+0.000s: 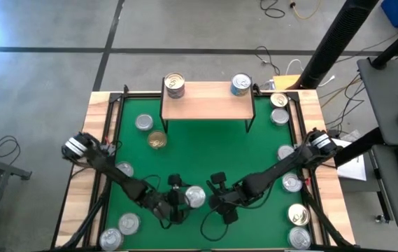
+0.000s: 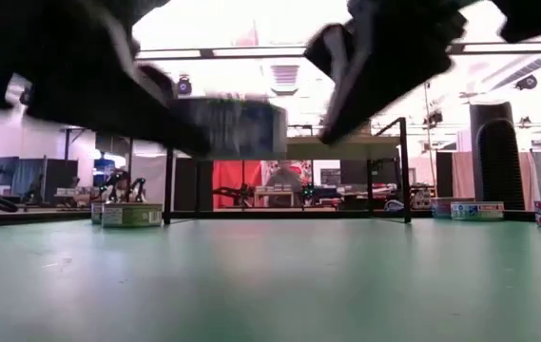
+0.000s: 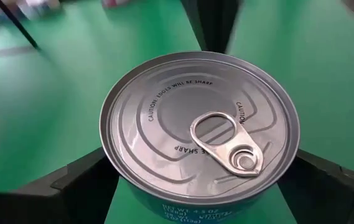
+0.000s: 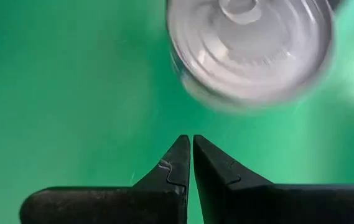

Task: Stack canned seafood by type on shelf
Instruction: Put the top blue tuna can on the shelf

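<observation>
Held can: silver-topped can (image 3: 200,127) with pull tab, clamped between the two fingers of the left end effector (image 1: 185,199); in the low view it hangs clear above the green tabletop (image 1: 205,150), near its front middle.
Left end effector: jaws set wide, one finger (image 3: 77,186) on each side of the can's wall.
Right end effector: (image 1: 221,203) just beside the held can, fingertips pressed together, holding nothing; its wrist view shows the same can just ahead of the tips.
Shelf: light-wood shelf (image 1: 209,100) on black legs at the far edge of the tabletop.
On shelf: one gold-topped can (image 1: 175,85) at the left end, one bluish can (image 1: 240,85) at the right end, well apart.
Loose cans, left: silver can (image 1: 144,123) and gold can (image 1: 157,140) near the shelf's left leg; more along the left edge and front left corner (image 1: 129,224).
Loose cans, right: several along the right edge, from beside the shelf (image 1: 279,100) to the front right corner (image 1: 299,236).
</observation>
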You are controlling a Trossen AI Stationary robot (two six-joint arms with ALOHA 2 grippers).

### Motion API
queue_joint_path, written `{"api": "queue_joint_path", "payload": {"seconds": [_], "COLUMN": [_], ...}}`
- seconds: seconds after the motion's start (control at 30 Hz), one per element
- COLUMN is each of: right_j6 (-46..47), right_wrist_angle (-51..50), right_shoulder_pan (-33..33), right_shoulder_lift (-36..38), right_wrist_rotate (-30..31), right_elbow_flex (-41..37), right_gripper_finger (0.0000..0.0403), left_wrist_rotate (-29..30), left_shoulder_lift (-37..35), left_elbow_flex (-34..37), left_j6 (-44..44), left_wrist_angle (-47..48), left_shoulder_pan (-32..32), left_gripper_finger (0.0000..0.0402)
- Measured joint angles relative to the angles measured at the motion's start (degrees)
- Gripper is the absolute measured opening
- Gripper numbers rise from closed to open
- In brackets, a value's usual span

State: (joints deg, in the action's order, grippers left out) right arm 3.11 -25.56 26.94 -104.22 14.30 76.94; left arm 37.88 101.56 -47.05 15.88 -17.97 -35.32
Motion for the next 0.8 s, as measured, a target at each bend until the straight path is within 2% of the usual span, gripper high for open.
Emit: {"api": "queue_joint_path", "payload": {"seconds": [0.2,0.4,0.53,0.7,0.8], "right_j6": [-7.6,-10.7,-12.2,-15.9,-20.4], "right_wrist_angle": [8.0,8.5,8.7,13.0,20.3], "right_shoulder_pan": [-0.3,-2.7,-4.6,-9.0,-12.7], "right_shoulder_lift": [2.7,8.6,13.1,17.4,18.9], "right_wrist_rotate": [5.1,5.3,5.2,5.3,5.3], "right_elbow_flex": [-1.2,-3.1,-5.9,-9.8,-11.3], "right_gripper_finger": [0.0013,0.0013,0.0013,0.0013,0.0013], "left_wrist_rotate": [-0.3,-4.8,-7.8,-15.7,-20.6], "left_shoulder_lift": [-8.4,-15.8,-20.1,-24.2,-25.7], "left_elbow_flex": [-0.1,0.0,0.0,-0.1,-0.1], "left_j6": [-5.9,-6.9,-12.0,-20.9,-24.6], "left_wrist_angle": [5.6,16.9,19.5,18.6,18.8], "left_shoulder_pan": [4.5,12.2,17.8,27.3,34.6], "left_gripper_finger": [0.0363,0.0363,0.0363,0.0364,0.0364]}}
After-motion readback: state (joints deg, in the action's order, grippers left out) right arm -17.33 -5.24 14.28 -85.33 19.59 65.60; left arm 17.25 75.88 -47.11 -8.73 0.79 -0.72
